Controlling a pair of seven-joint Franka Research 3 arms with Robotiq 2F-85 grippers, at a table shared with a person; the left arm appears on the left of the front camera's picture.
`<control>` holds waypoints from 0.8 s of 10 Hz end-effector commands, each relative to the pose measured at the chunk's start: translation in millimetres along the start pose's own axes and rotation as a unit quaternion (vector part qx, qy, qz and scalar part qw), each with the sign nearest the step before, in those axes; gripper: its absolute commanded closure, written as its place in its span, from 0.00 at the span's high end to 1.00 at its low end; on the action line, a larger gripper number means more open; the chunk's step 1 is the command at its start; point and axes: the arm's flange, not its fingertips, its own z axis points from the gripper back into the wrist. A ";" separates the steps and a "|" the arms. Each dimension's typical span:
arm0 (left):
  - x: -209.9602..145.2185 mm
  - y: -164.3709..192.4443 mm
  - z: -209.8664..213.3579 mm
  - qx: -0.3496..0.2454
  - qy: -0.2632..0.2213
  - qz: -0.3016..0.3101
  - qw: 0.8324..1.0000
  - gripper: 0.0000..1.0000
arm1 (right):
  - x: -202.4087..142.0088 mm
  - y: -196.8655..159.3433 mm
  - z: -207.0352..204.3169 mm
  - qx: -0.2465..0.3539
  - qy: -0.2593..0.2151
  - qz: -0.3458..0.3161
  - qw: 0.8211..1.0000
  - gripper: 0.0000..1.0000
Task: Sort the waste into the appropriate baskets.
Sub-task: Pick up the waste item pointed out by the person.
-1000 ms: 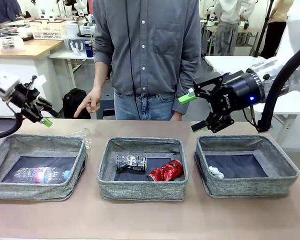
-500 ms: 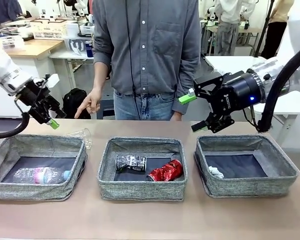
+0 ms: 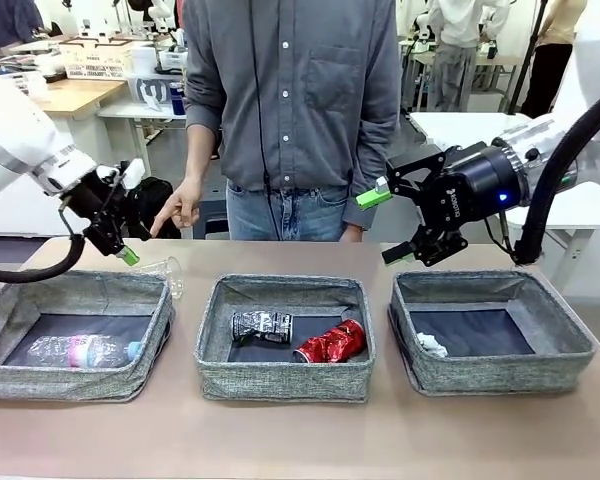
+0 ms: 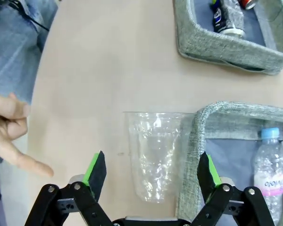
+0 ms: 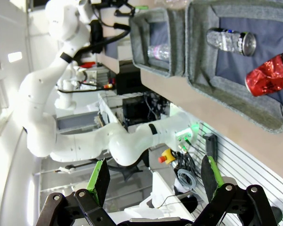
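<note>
One item left loose: clear plastic cup (image 4: 155, 155) lying on its side on the table (image 4: 108, 70), right ahead of my left gripper (image 4: 151, 172), between its spread fingers, which aren't touching it yet. Cup mouth points away from the gripper and its side lies against the outer wall of the left basket (image 4: 236, 117), which sits off the finger on picture-right. I'd come down straight, keep that finger clear of the fabric wall, and close gently (thin plastic, I judge it will buckle or squirt out). A person's hand (image 4: 9, 132) is beyond the other finger, so I'd go slow.

Left basket holds the pink-label bottle (image 4: 269, 165). Middle basket (image 3: 285, 335) has the crushed dark patterned can (image 3: 261, 325) and crushed red can (image 3: 331, 342). Right basket (image 3: 490, 330), below my right gripper (image 3: 392, 225), holds the white paper wad (image 3: 431, 344). Right gripper hangs wide apart, empty.
</note>
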 end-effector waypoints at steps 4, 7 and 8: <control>-4.8 11.2 -13.1 0.016 0.043 0.025 0.999 0.98 | 1.7 -0.7 0.1 0.002 0.001 0.010 1.000 1.00; -11.1 17.9 -21.3 0.043 0.077 0.046 0.995 0.98 | 1.7 -0.7 0.1 0.002 0.001 0.010 1.000 1.00; -12.1 17.8 -22.4 0.035 0.079 0.045 0.995 0.98 | 1.7 -0.7 0.1 0.002 0.001 0.010 1.000 1.00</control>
